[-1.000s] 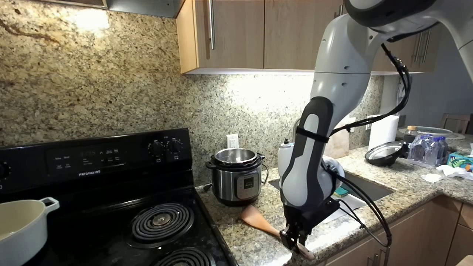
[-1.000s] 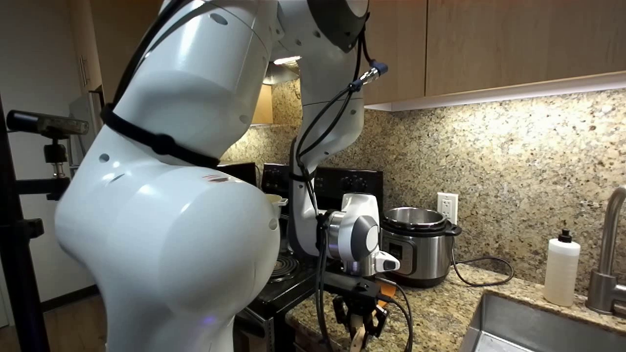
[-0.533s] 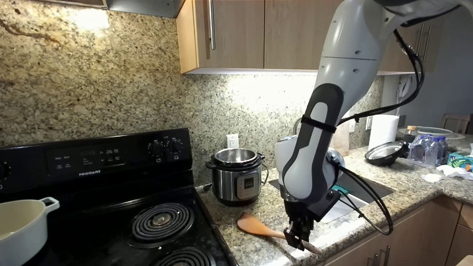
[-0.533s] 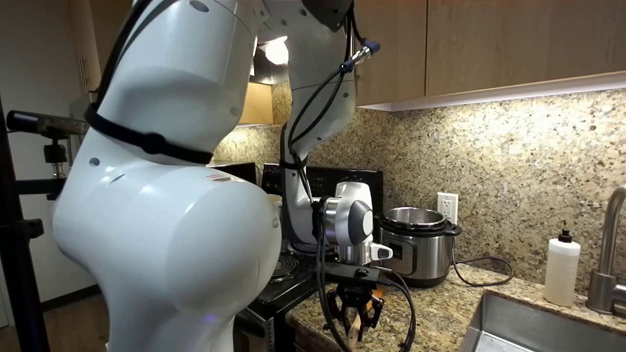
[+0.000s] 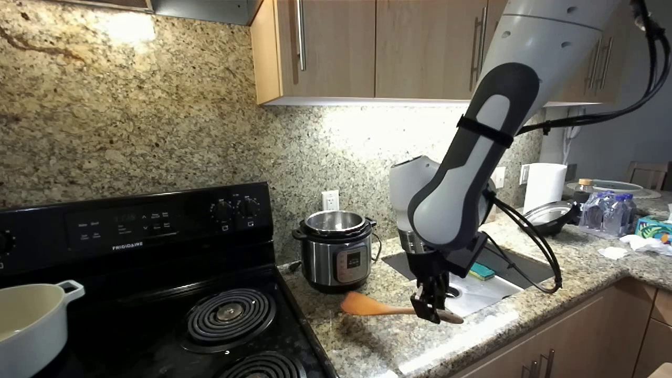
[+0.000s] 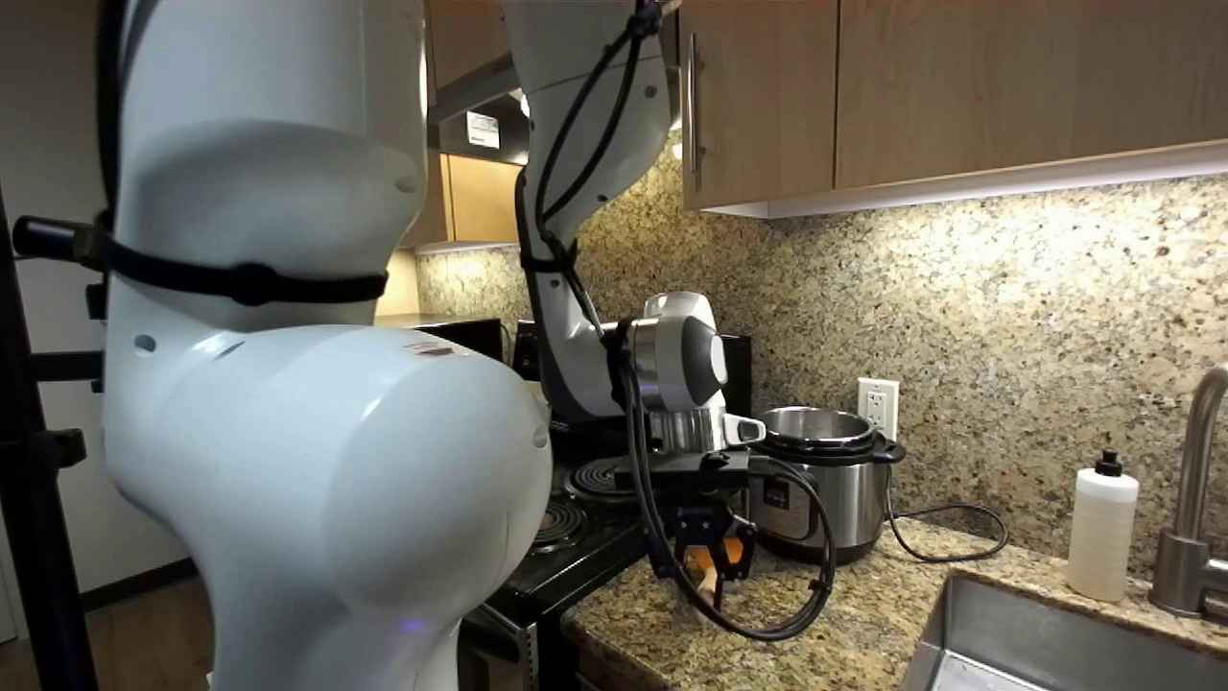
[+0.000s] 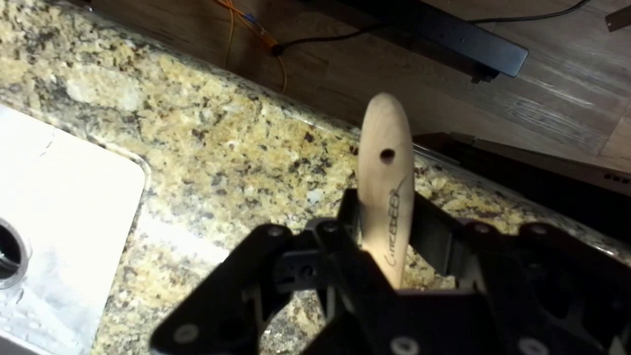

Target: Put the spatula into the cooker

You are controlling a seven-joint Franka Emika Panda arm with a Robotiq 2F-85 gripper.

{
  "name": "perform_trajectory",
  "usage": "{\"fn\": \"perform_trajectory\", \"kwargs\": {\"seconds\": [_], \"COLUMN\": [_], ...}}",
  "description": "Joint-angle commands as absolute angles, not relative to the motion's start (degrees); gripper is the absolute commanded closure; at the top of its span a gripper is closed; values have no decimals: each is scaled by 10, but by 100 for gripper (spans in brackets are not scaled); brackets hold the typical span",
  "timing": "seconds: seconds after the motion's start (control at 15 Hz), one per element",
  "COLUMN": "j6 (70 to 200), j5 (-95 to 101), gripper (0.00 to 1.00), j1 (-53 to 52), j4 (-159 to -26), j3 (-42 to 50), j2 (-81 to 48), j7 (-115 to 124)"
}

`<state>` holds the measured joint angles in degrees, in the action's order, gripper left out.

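Observation:
The wooden spatula shows in both exterior views (image 5: 367, 305) (image 6: 734, 551), its orange-brown blade pointing toward the cooker. My gripper (image 5: 429, 308) is shut on its handle near the end; the gripper also shows in an exterior view (image 6: 705, 574). In the wrist view, the handle end (image 7: 386, 128), with a hole and dark lettering, sticks out between the fingers (image 7: 384, 214). The spatula appears raised above the counter, roughly level. The steel cooker (image 5: 328, 261) stands upright and open-topped beyond the blade, apart from it; it also shows in an exterior view (image 6: 849, 494). Its inside bottom is hidden.
A black stove (image 5: 157, 315) with a white pot (image 5: 42, 325) stands beside the counter. A sink (image 5: 480, 296) with a green sponge (image 5: 482, 271) lies behind the gripper. A soap bottle (image 6: 1101, 533) and faucet (image 6: 1190, 518) stand by the sink. Cabinets (image 5: 325, 47) hang above the cooker.
My gripper has risen with the spatula in its grip. The spatula now lies more level in view. The cooker has not moved.

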<state>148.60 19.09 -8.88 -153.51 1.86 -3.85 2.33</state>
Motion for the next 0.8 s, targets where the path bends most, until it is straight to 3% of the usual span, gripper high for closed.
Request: {"fn": "perform_trajectory", "kwargs": {"seconds": [0.0, 0.73], "j6": [1460, 1401], "j5": [196, 196], "gripper": [89, 89], "j1": [-67, -35], "j4": [-1569, -1551], "j3": [-1, -21], "j2": [54, 164], "j7": [1, -11]}}
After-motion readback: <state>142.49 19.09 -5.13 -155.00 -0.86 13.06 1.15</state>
